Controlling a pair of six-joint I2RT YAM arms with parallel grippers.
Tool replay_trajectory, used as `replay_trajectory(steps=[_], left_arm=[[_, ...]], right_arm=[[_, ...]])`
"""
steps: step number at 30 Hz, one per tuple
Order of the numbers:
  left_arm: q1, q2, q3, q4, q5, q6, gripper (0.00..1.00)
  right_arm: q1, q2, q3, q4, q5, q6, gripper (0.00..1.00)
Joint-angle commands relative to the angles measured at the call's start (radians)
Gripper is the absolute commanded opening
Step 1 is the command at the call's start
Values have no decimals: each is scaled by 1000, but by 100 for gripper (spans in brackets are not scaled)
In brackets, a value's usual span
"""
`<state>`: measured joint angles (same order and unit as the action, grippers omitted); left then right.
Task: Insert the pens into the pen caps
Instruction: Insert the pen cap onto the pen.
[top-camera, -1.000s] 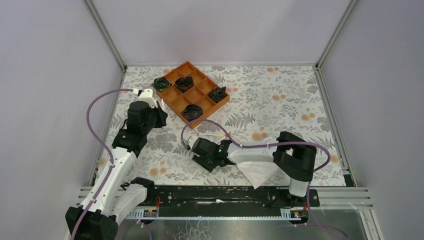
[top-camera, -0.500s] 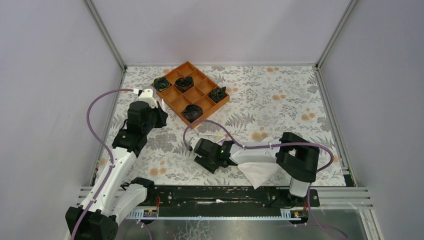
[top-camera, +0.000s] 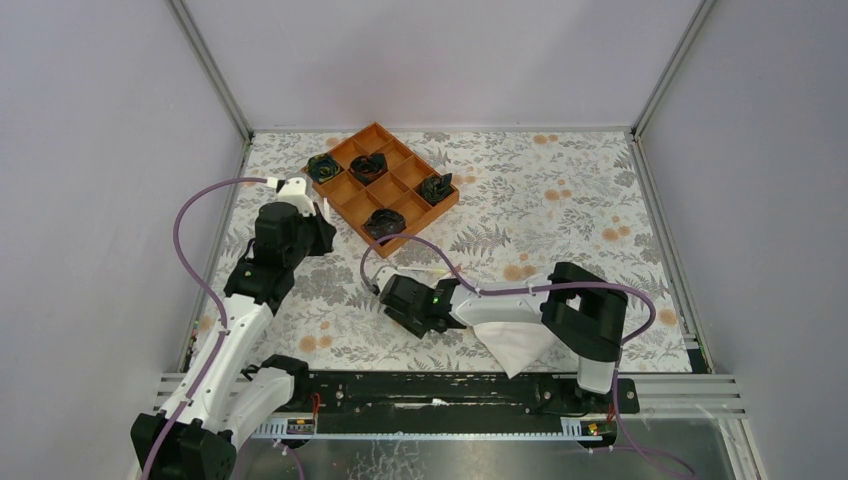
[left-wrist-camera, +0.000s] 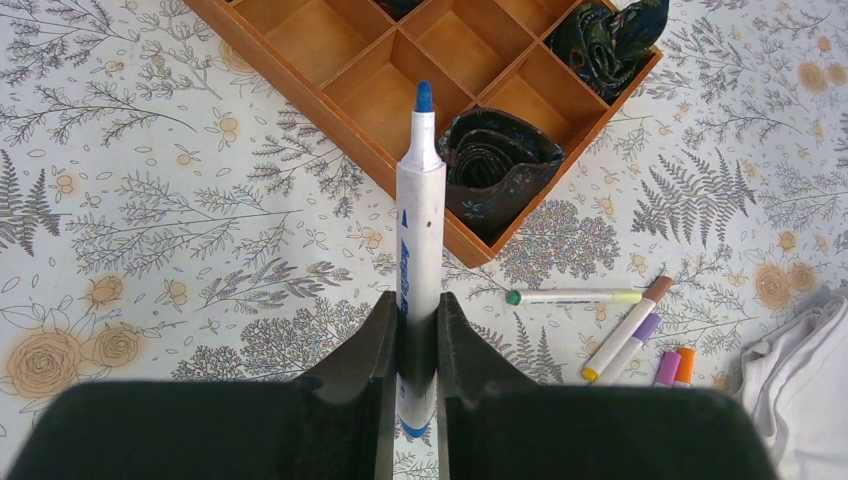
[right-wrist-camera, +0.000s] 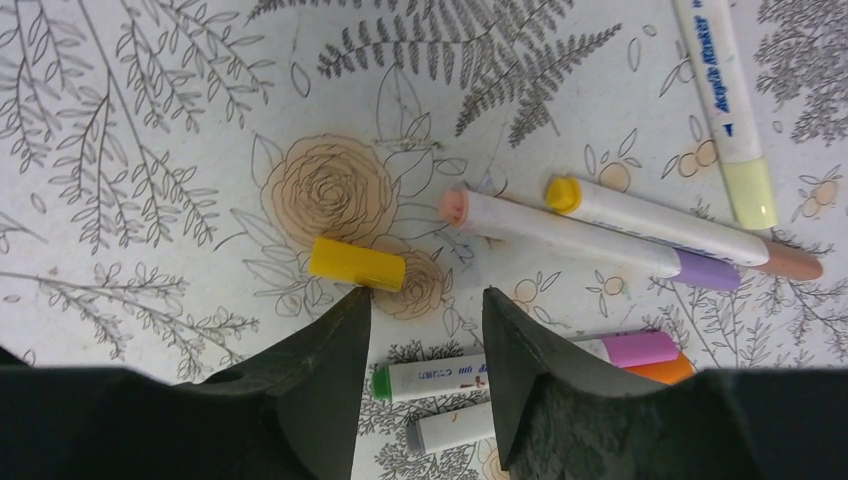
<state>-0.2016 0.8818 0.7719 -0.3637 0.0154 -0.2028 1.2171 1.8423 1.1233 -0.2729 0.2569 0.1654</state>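
My left gripper (left-wrist-camera: 418, 310) is shut on a white pen (left-wrist-camera: 419, 220) with a blue tip, which points at the wooden tray. In the top view it (top-camera: 318, 232) hovers left of the tray. My right gripper (right-wrist-camera: 425, 300) is open and low over the pile of pens, and it also shows in the top view (top-camera: 385, 290). A loose yellow cap (right-wrist-camera: 357, 264) lies just beyond its left finger. A green-ended pen (right-wrist-camera: 440, 378) and a grey-ended pen (right-wrist-camera: 455, 428) lie between its fingers. A purple-capped pen (right-wrist-camera: 590, 238), a brown-capped pen (right-wrist-camera: 680, 225), a pink cap (right-wrist-camera: 640, 348) and an orange cap (right-wrist-camera: 665, 372) lie to the right.
The wooden grid tray (top-camera: 420, 222) holds several dark rolled cloths and stands at the back. A folded white cloth (top-camera: 515, 340) lies under the right arm. A pen with a pale yellow cap (right-wrist-camera: 722, 95) lies farther off. Purple cables loop over both arms.
My right gripper drifted slightly right, then came back left and a little farther out over the pens. The left arm with its pen has not moved.
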Motion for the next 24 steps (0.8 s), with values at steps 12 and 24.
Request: replay_trajectory(steps=[12, 24], left_arm=[[5, -4, -4, 10, 7, 19, 0], [5, -33, -8, 16, -7, 13, 0]], right_arm=[[-24, 92, 70, -2, -5, 23, 49], [-27, -47, 168, -154, 11, 197, 49]])
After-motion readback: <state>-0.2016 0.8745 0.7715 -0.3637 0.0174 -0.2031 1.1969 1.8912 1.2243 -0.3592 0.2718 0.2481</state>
